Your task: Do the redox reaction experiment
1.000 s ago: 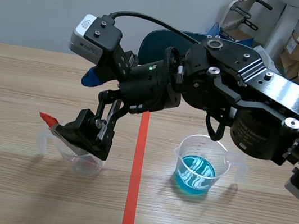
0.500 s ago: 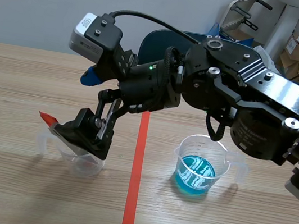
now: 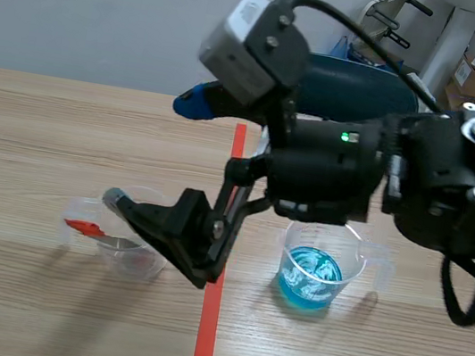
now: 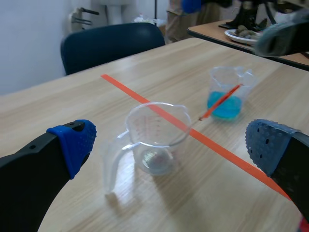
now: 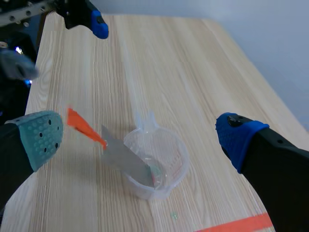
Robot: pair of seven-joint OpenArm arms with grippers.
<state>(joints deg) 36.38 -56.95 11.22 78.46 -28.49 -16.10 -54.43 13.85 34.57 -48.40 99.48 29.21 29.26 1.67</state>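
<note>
— While the right gripper (image 5: 139, 137) is seen close over the clear beaker (image 3: 122, 248), how are its fingers set?

— They are spread wide, and nothing is held between them. From the right wrist view the beaker is seen ahead of the gripper, between the two pads.

— Where is the metal strip found?

— It is laid tilted in the clear beaker. Its flat grey end is down inside and its orange-red handle sticks out over the rim. A little residue can be made out at the beaker's bottom, though what it is cannot be told.

— And the left gripper (image 4: 173, 145)?

— It is seen low at the near left of the worktop (image 3: 38, 124), well apart from the clear beaker. Its fingers are likewise wide apart and empty, and the clear beaker is seen ahead of them.

— How is the blue beaker (image 3: 322, 246) placed?

— It is stood upright across the tape line (image 3: 206, 336) from the clear beaker, with blue liquid (image 3: 307, 279) in its lower part. The right arm is stretched over it toward the clear beaker.
</note>
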